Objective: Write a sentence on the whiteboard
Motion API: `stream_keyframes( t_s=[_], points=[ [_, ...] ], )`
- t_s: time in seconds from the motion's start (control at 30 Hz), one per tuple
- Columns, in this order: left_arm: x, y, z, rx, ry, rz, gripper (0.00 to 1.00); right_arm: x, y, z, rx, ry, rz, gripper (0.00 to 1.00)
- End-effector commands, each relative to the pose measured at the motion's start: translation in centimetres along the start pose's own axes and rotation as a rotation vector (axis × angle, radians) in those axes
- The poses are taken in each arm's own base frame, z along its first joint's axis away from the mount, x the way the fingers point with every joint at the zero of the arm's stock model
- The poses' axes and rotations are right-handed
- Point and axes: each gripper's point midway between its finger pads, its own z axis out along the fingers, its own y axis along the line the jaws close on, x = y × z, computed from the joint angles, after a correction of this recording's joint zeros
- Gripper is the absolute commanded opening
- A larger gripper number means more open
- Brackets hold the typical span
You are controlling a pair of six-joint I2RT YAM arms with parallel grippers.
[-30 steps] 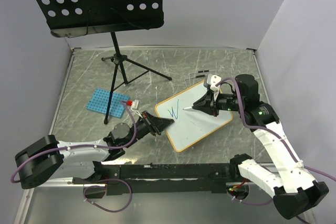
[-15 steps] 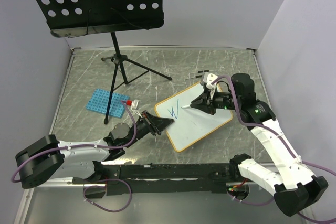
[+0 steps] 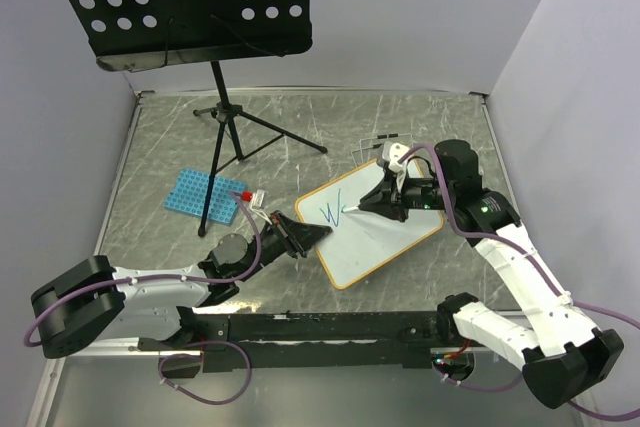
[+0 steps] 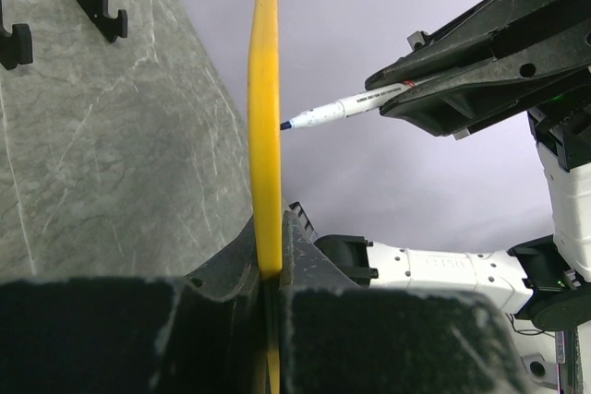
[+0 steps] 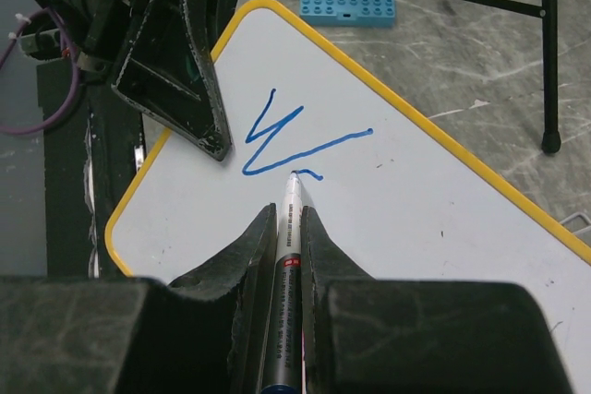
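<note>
The whiteboard [image 3: 385, 237], white with a yellow-orange frame, is held tilted above the table. My left gripper [image 3: 305, 235] is shut on its left frame edge [image 4: 266, 89], seen edge-on between the jaws of that gripper [image 4: 271, 228]. My right gripper [image 3: 385, 202] is shut on a white marker [image 5: 288, 228], whose tip touches the board [image 5: 416, 219]. The sentence is only a blue zigzag like a "W" [image 5: 277, 140] with a short curl starting at the tip. From the left wrist the marker [image 4: 342, 110] points at the board face.
A black perforated music stand [image 3: 185, 2] on a tripod [image 3: 240, 132] stands at the back left. A blue perforated rack [image 3: 205, 194] lies left of the board. A thin wire bracket [image 3: 375, 142] sits behind the board.
My right gripper has shifted slightly left with the marker, and a short blue curl has appeared beside the zigzag. The left gripper and the board have stayed still.
</note>
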Motion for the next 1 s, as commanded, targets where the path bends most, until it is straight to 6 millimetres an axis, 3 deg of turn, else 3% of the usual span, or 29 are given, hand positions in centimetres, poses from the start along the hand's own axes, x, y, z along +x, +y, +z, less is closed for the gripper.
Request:
stream_keyframes(
  t_s=[0.0, 0.43, 0.97],
  points=[
    [-3.5, -6.0, -0.1, 0.209, -0.121, -0.042, 0.01, 0.0, 0.8, 0.1, -0.039, -0.006, -0.023, 0.0],
    [-3.9, -6.0, -0.4, 0.196, -0.133, -0.024, 0.01, 0.9, 0.7, -0.3, -0.005, 0.02, -0.027, 0.0],
    [-3.5, -5.9, -0.4, 0.204, -0.119, -0.032, 0.01, -1.3, -1.6, -0.4, 0.082, -0.005, -0.043, 0.0]
  ],
)
